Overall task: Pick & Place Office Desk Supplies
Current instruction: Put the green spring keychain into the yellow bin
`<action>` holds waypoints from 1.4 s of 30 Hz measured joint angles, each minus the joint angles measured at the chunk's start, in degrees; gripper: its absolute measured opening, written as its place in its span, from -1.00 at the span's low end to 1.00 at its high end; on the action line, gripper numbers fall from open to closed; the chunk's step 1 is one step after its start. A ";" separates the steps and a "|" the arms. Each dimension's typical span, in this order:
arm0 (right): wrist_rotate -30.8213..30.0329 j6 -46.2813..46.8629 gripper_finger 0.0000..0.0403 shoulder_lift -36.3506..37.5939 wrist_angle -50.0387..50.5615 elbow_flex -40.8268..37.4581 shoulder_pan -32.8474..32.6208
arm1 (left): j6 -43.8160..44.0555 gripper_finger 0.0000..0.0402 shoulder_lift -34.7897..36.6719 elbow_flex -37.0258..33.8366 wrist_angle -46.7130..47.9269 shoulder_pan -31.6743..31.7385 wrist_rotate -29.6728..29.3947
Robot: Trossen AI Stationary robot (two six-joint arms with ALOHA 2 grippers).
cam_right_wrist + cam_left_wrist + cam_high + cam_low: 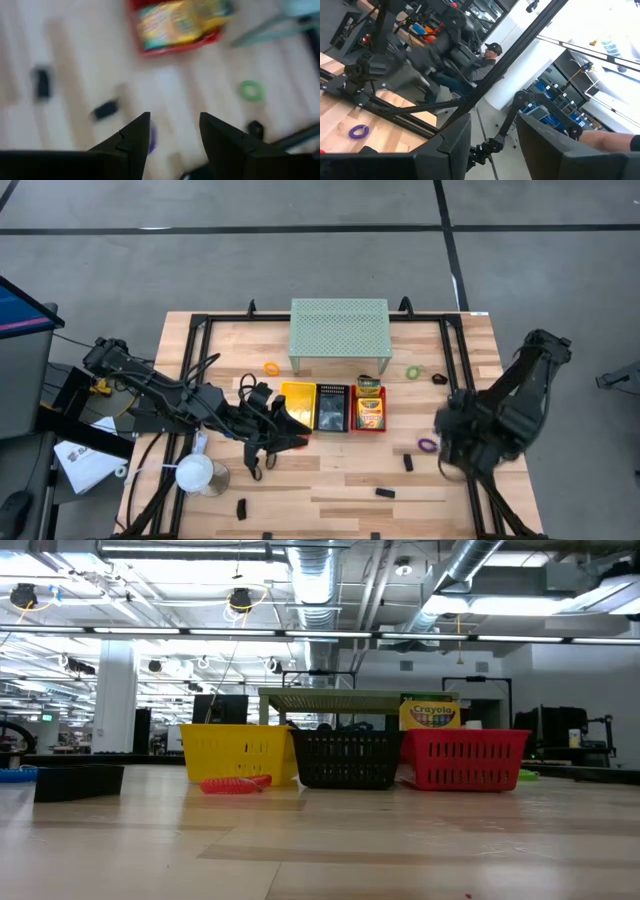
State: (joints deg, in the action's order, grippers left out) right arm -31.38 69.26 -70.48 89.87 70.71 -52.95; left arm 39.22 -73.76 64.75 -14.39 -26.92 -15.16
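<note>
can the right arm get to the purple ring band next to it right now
Probably yes. The right gripper hangs part open well above the purple ring band, which lies flat on bare table, and the black clip nearby sits off to the side.

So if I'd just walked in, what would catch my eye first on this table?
Probably the three little baskets in a row mid-table: yellow basket, black basket and red basket, the red one holding crayon boxes. Behind them stands a pale green mesh shelf, and two dark arms flank them, the left gripper beside the yellow basket.
</note>
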 joint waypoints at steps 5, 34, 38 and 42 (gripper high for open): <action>-8.05 6.77 -0.20 5.67 -0.10 -1.99 11.24 | -0.02 -0.23 0.00 0.00 -0.02 0.00 -2.26; 17.17 -18.83 -0.55 1.02 -20.39 -2.06 95.64 | -0.01 -0.23 0.00 0.00 -0.02 -0.08 -4.88; 21.32 -17.82 -0.55 -3.47 -21.63 -6.78 100.50 | 0.00 -0.23 0.00 0.00 0.02 -0.44 -4.85; 27.78 -13.80 -0.55 -4.18 -29.53 -15.22 103.35 | -0.01 -0.23 0.00 0.00 0.67 -0.44 -4.82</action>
State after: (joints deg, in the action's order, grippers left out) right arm -3.60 55.47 -74.66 60.34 55.50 50.40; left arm 39.21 -73.76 64.75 -13.72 -27.35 -19.98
